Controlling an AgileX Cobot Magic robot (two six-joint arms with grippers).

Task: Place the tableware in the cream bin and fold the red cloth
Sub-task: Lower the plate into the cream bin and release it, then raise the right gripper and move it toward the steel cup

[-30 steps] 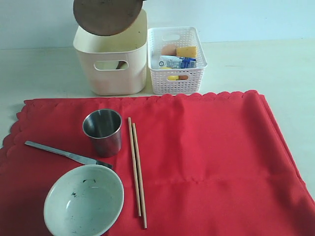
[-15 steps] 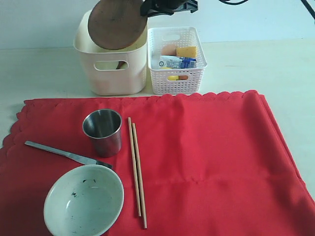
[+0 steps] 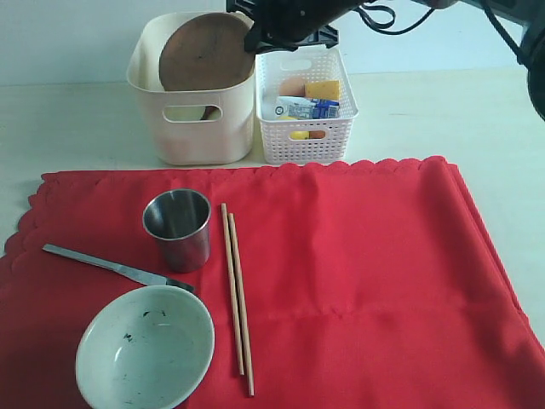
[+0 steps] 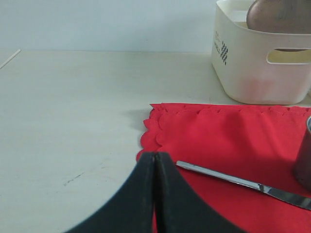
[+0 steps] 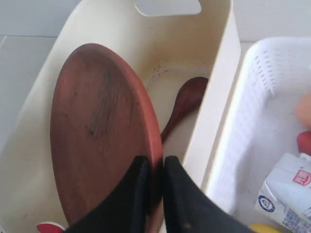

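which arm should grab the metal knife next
Left: the left tool, shut, hangs beside the flat metal knife, while the right tool grips the round brown plate partway in the tall cream bin.

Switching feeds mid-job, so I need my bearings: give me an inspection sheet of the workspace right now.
Surface: pale tabletop, large red scalloped cloth spread out, unfolded.
Job's things: round brown plate tilted, partly inside tall cream bin, dark wooden spoon on its floor; steel cup, metal knife, pale speckled bowl, wooden chopstick pair on the cloth.
Clutter: white lattice basket holding milk carton and food.
Grippers: right gripper shut on the plate's rim; left gripper shut, empty.
Cables: black cable looping near the right gripper.
Surroundings: plain pale wall.
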